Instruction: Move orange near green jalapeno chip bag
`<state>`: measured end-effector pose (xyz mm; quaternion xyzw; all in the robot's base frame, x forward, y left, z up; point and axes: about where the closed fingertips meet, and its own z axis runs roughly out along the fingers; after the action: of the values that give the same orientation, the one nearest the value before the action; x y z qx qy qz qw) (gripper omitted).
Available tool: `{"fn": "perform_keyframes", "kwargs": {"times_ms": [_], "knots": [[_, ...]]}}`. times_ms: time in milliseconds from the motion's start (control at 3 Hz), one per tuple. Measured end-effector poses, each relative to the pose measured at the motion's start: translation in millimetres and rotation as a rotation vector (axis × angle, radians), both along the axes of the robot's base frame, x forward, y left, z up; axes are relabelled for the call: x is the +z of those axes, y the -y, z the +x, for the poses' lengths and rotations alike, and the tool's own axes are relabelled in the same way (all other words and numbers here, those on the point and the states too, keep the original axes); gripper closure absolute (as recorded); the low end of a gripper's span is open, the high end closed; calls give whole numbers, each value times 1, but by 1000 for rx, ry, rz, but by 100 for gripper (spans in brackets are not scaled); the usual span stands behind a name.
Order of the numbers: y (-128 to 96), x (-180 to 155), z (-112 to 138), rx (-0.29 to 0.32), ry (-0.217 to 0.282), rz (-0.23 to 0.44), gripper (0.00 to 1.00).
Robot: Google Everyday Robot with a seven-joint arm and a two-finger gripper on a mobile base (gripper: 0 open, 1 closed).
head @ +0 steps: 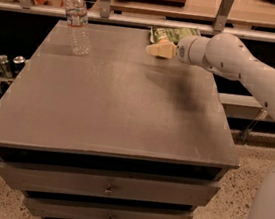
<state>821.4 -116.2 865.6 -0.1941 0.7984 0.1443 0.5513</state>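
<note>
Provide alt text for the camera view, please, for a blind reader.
The white robot arm's gripper is at the far edge of the grey table, just in front of a crinkly olive-green chip bag; a clear plastic water bottle stands far left.

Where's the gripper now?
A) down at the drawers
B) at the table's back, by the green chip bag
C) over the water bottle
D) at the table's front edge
B: the gripper sits at the far edge of the table, just in front of the green jalapeno chip bag, far from the water bottle.
</note>
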Motion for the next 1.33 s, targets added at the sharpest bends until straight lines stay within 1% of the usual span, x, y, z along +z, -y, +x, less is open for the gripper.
{"fn": "perform_keyframes", "kwargs": {"times_ms": [333,667,1333], "knots": [[-1,4,-8,20,-1,-17,0],[4,6,-25,41,-14,-33,0],[19,7,-62,81,-38,-35,0]]}}
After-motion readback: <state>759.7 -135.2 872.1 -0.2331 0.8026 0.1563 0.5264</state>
